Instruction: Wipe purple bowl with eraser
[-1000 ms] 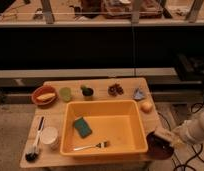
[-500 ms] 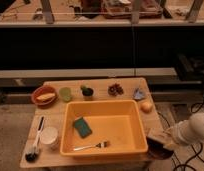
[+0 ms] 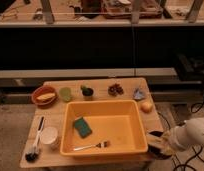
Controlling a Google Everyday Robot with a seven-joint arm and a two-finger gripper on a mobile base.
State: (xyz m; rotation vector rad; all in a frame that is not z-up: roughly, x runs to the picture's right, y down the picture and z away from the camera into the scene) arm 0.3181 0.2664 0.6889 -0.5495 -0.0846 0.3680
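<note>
The purple bowl [image 3: 159, 148] sits at the table's front right corner, just right of the yellow tub; only its dark rim and part of its side show. My gripper [image 3: 158, 142] reaches in from the right on the white arm [image 3: 191, 135] and is held above the bowl. It is shut on the eraser [image 3: 155, 141], a small tan block held over the bowl. The eraser's dark underside is hidden.
A yellow tub [image 3: 105, 127] fills the table's middle, holding a green sponge [image 3: 83, 126] and a fork [image 3: 92, 146]. An orange bowl [image 3: 44, 95], green cup [image 3: 65, 93], dark cup [image 3: 87, 92], brown cluster [image 3: 114, 89] and orange fruit [image 3: 146, 106] stand around it. A brush [image 3: 34, 146] and white cup [image 3: 49, 136] lie front left.
The white arm has stayed at about the same height near the right edge of view. The gripper has stayed at the purple bowl with the eraser, shifting slightly.
</note>
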